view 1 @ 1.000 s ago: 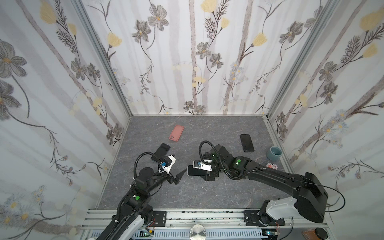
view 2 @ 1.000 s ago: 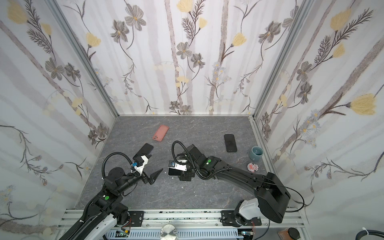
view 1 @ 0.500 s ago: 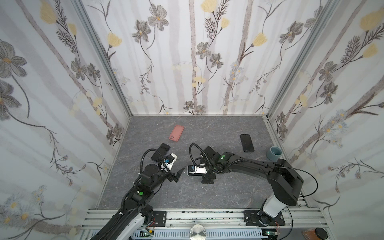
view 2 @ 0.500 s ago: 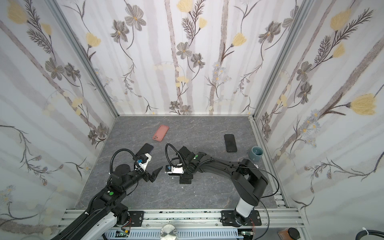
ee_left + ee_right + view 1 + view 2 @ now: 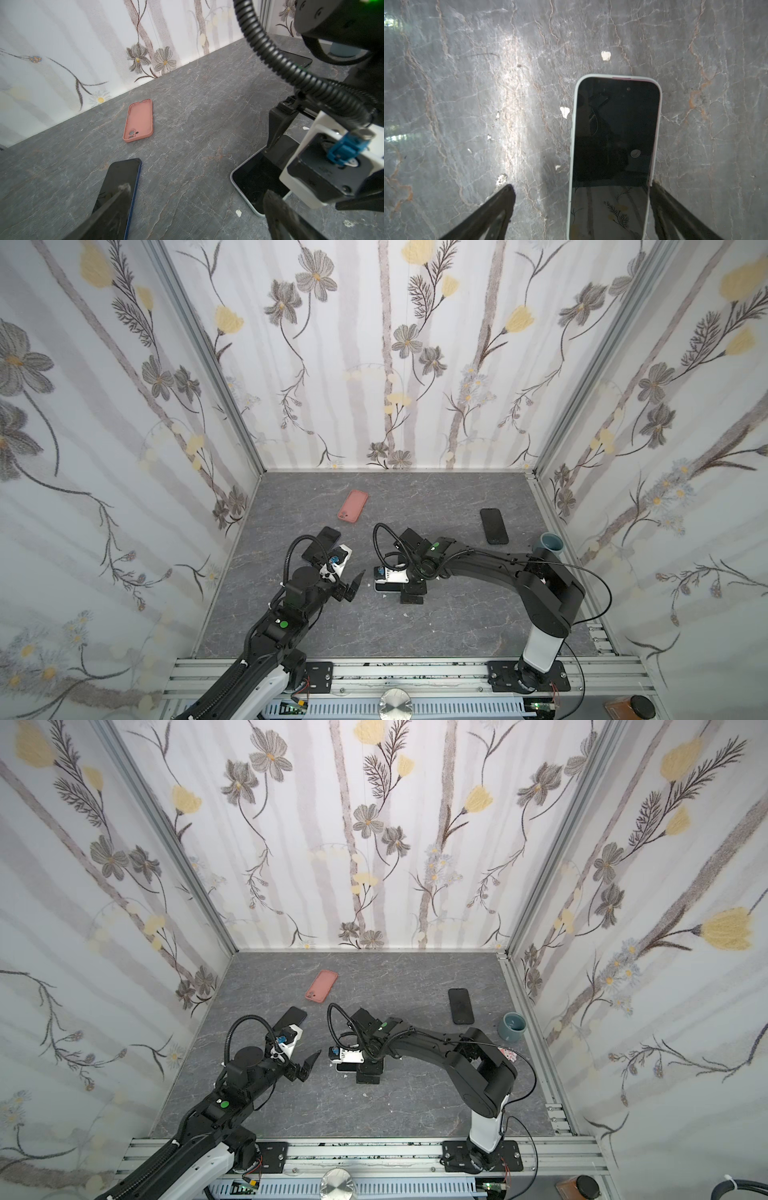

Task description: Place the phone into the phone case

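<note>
2 claws stand spread, neither holding anything. The right claw (image 5: 582,185) straddles a pale-rimmed phone (image 5: 614,133) lying screen-up on the surface (image 5: 415,635), 1 finger just beside its edge. The left claw (image 5: 197,190) hovers near a blue-edged phone (image 5: 122,172). Farther back, the pink phone case (image 5: 353,506) lies empty, well apart. By that, nothing looks seated yet: grasp, carry and insertion remain.
</note>
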`<state>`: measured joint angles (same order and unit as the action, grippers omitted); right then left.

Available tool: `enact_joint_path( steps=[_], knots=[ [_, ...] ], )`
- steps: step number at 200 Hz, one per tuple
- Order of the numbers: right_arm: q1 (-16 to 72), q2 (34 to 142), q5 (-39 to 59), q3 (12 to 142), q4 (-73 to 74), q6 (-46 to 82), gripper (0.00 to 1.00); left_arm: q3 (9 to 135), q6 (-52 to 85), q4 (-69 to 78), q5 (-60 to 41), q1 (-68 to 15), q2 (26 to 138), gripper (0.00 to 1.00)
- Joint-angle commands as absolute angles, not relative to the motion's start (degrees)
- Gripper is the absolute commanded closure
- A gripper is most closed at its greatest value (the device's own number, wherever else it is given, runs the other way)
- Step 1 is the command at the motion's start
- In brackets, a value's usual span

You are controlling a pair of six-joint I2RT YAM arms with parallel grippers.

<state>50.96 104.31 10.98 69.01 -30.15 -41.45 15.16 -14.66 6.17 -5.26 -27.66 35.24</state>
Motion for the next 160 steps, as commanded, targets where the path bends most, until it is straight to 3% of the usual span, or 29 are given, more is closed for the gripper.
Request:
enact_joint_path(
  steps=[1, 160],
  knots=[
    [50.8, 105.28, 9.78, 70.14, -31.95, -42.24, 0.0, 15.49, -15.29, 6.67, -4.41, -27.6, 35.33, 0.0],
    [49.15, 112.22, 9.36, 77.72, -37.27, -42.28, 0.01, 14.94, -15.41, 7.49, -5.52, -27.55, 35.42, 0.0]
  ],
)
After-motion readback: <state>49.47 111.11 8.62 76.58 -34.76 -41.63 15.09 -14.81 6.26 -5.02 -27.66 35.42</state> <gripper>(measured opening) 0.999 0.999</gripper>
